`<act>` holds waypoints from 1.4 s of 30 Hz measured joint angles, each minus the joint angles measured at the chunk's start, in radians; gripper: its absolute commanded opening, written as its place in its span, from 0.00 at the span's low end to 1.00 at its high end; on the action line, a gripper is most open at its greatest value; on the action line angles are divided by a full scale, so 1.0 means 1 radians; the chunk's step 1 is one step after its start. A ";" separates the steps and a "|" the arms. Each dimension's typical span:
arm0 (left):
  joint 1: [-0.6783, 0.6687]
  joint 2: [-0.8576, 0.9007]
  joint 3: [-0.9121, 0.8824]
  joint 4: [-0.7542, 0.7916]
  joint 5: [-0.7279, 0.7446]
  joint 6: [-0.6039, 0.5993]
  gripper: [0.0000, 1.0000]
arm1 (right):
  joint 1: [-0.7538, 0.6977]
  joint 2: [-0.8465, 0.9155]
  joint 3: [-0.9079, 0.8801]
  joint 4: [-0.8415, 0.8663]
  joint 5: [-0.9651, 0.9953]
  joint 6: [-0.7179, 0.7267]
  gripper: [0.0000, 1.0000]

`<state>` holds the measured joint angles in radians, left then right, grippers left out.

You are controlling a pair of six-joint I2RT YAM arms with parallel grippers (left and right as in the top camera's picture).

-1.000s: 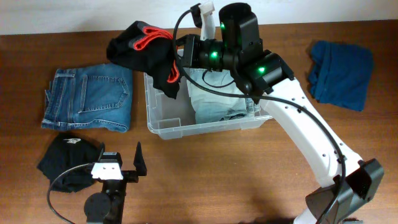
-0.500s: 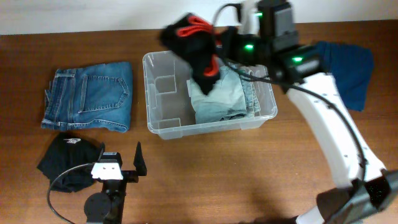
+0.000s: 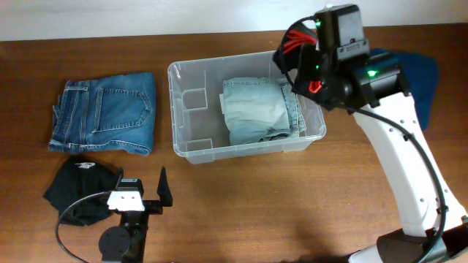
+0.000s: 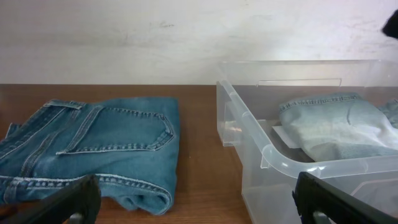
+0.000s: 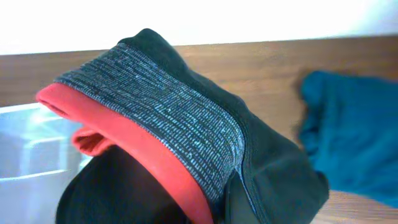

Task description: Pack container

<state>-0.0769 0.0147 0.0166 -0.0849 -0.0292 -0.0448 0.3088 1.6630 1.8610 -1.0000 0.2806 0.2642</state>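
1. We are gripping a black knit garment with a red hem (image 5: 186,124) in the right gripper (image 3: 311,69), clenched on it above the far right corner of the large clear plastic container (image 3: 248,150). The container is sitting centrally on the brown wooden table (image 3: 292,212), probably so the cloth can drop beside the folded pale denim (image 3: 256,109).
2. We are parking the left gripper (image 3: 142,191) with its fingers spread and empty, clear of the packing.
3. The garment is hiding the right fingers, so we are judging that grip from the hanging cloth. The arm is partly covering a dark teal cloth (image 3: 420,80).
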 measured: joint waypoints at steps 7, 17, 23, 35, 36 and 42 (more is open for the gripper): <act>0.000 0.000 0.000 0.000 0.000 0.000 0.99 | 0.126 0.112 0.014 -0.010 0.196 -0.055 0.04; 0.000 0.000 0.000 0.000 0.000 0.000 0.99 | 0.207 0.324 0.014 -0.007 0.223 -0.053 0.04; 0.000 0.000 0.000 0.000 0.000 0.000 0.99 | 0.229 0.362 0.014 0.028 0.208 -0.035 0.04; 0.000 0.000 0.000 0.000 0.000 0.000 0.99 | 0.358 0.362 0.014 0.089 0.197 0.029 0.04; 0.000 0.000 0.000 0.000 0.000 0.000 0.99 | 0.352 0.362 0.014 0.084 0.197 0.039 0.04; 0.000 0.000 0.000 0.000 0.000 0.000 0.99 | 0.291 0.362 0.014 0.042 0.172 0.070 0.37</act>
<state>-0.0769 0.0147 0.0166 -0.0849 -0.0292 -0.0444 0.5995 2.0247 1.8755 -0.9585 0.4526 0.3344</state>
